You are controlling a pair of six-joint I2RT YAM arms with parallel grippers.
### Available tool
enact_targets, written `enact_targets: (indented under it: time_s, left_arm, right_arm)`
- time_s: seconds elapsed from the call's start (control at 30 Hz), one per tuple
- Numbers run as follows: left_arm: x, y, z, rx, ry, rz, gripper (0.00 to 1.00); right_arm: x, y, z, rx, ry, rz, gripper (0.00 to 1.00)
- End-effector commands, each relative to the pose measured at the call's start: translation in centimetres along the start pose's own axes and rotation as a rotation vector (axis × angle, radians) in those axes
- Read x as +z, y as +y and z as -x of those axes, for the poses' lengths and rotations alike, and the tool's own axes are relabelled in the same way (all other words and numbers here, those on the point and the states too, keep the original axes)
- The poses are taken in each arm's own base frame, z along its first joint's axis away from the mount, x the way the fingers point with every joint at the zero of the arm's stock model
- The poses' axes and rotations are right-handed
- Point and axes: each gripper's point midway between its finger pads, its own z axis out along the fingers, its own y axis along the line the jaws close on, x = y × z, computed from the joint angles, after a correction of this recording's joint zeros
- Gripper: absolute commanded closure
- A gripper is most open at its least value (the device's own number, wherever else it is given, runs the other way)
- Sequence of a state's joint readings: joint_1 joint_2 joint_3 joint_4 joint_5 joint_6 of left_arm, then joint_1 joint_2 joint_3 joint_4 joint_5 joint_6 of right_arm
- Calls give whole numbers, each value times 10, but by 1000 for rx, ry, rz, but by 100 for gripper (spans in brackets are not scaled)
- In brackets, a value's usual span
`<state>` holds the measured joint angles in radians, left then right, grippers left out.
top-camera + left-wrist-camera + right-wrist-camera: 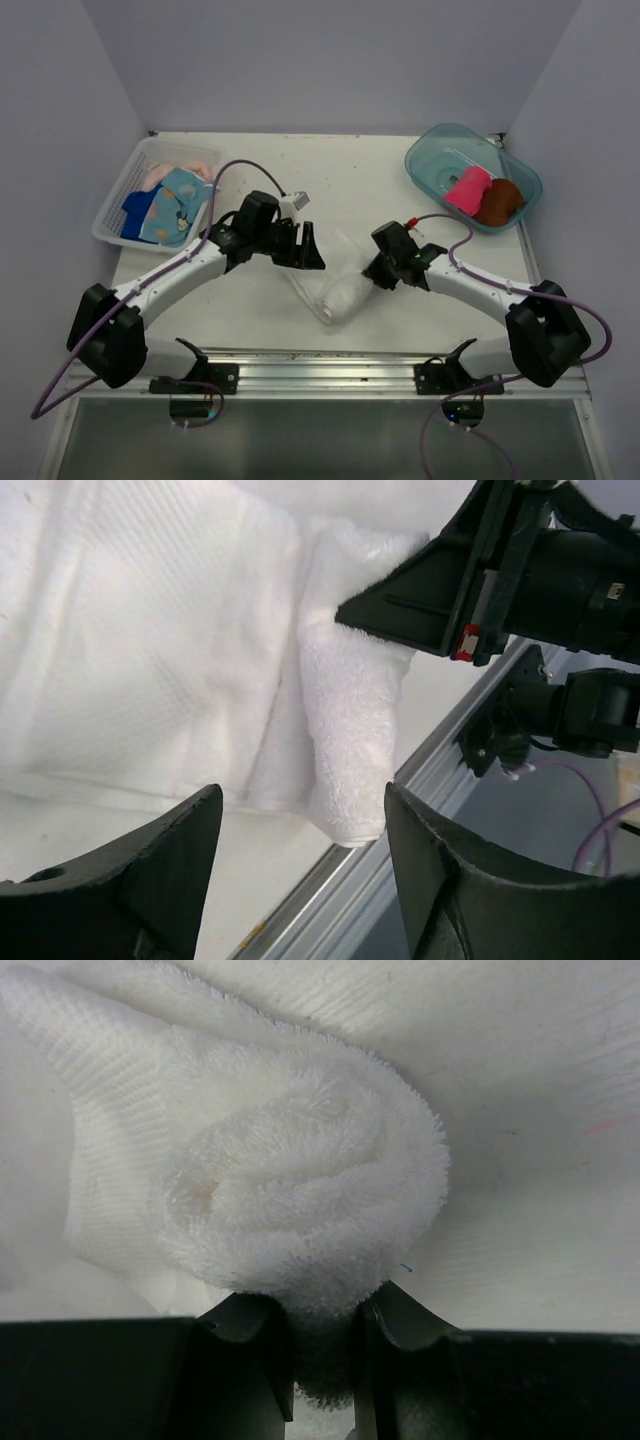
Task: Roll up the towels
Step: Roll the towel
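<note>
1. Towel, white: the white towel lies on the table between my two arms, close to the front rail. It is partly rolled. A tight spiral sits at its right-hand end and a flat tail lies out toward the left arm.
2. Right gripper: narrow, jaws pinched on the terry at the end of the spiral. The wrist view looks straight down the roll's coil.
3. Left gripper: wide, nothing between the fingers. It hovers well above the near end of the roll and the unrolled tail, touching neither as far as I can tell.
4. Basket, far left, stock not yet rolled: printed light-blue towel, royal-blue towel and peach towel, all loosely heaped.
5. Tub, far right: hot-pink towel and brown towel, side by side. Both look bundled, though I cannot confirm it at this size.
6. Step in hand, my reading: the white towel is mid-roll. The spiral is formed and gripped from one end, and the tail is not yet wound in.
7. Next move, my reading: I should bring the left fingers down on the free end of the roll or onto the tail to steady it. Then I can turn the spiral over the remaining cloth without letting the coil slacken. The single-ended pinch looks likely to let the far end unwind if I lift too early.
</note>
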<state>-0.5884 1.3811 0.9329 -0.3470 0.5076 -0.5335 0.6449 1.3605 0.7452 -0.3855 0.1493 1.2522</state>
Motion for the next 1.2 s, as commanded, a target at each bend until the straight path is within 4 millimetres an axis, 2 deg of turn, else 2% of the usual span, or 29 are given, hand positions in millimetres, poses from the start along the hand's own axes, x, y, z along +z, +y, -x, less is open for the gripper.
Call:
enact_targets:
  time_s: [0.0,0.07,0.1,0.17,0.33,0.37,0.57,0.63,0.7,0.8,0.83,1.03,1.17]
  left_arm:
    - [-26,-11,14,191,-89,96,32]
    - [-22,-21,14,273,-108,128,32]
    - [-13,-40,-2,329,-73,96,32]
    - [-3,-59,-17,386,-57,65,30]
    - [12,-67,-31,495,-83,114,16]
    - [16,-75,-42,527,-69,106,13]
    - [38,-85,-64,635,-89,173,12]
    - [42,-85,-64,669,-114,216,12]
    - [52,-87,-75,729,-94,242,12]
    - [62,-78,-81,800,-86,339,11]
    - [63,-77,-77,821,-104,378,11]
    - [76,-64,-81,874,-89,461,12]
    - [81,-48,-84,892,-70,530,13]
  right_arm:
    - [-11,-38,0,-58,16,-196,100]
    - [-10,-36,-2,-54,30,-200,100]
    - [-9,-34,-2,-51,37,-202,100]
    - [-8,-32,-3,-50,45,-202,100]
    - [-9,-26,-1,-43,37,-194,100]
    - [-9,-25,1,-40,34,-195,100]
    - [-4,-19,-3,-34,63,-186,100]
    - [-3,-17,-3,-28,61,-178,100]
    - [-3,-16,-3,-26,58,-173,100]
    - [-4,-13,-1,-29,54,-168,100]
    - [-4,-13,-1,-30,55,-168,100]
    - [-5,-15,0,-26,55,-168,100]
    - [-5,-14,-1,-21,61,-160,100]
